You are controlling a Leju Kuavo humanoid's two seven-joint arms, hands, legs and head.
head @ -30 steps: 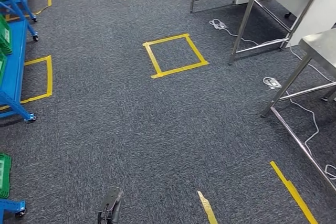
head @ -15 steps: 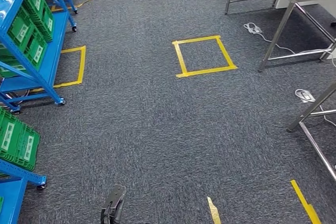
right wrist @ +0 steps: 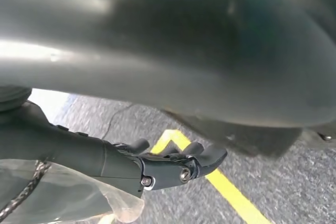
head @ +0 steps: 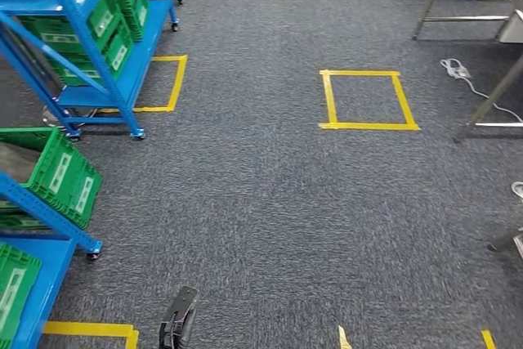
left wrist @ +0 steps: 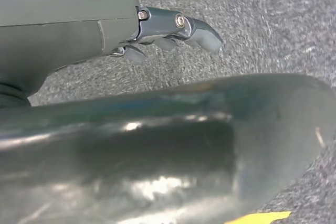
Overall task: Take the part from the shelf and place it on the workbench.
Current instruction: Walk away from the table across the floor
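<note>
Blue shelf racks (head: 80,18) stand at the left in the head view, with green bins (head: 64,173) on their levels; what lies in the bins is hidden. Steel workbench legs (head: 487,108) show at the right edge. My left hand (head: 179,324) hangs low over the carpet, its fingers (left wrist: 198,32) stretched out and holding nothing. My right hand (right wrist: 170,166) also hangs down with fingers nearly straight. A clear plastic wrap (right wrist: 67,198) lies against the back of the hand and wrist; the hand does not hold it. A small yellowish tip (head: 343,338) shows at the bottom edge.
Grey carpet carries yellow tape squares (head: 368,100), one beside the far shelf (head: 169,83). A white cable and plug (head: 459,71) lie on the floor near the bench legs. A second blue rack (head: 37,206) with castors stands close at the lower left.
The camera has swung left: the shelves have come into view on the left, and the workbenches have slid off to the right. Both hands hang as before.
</note>
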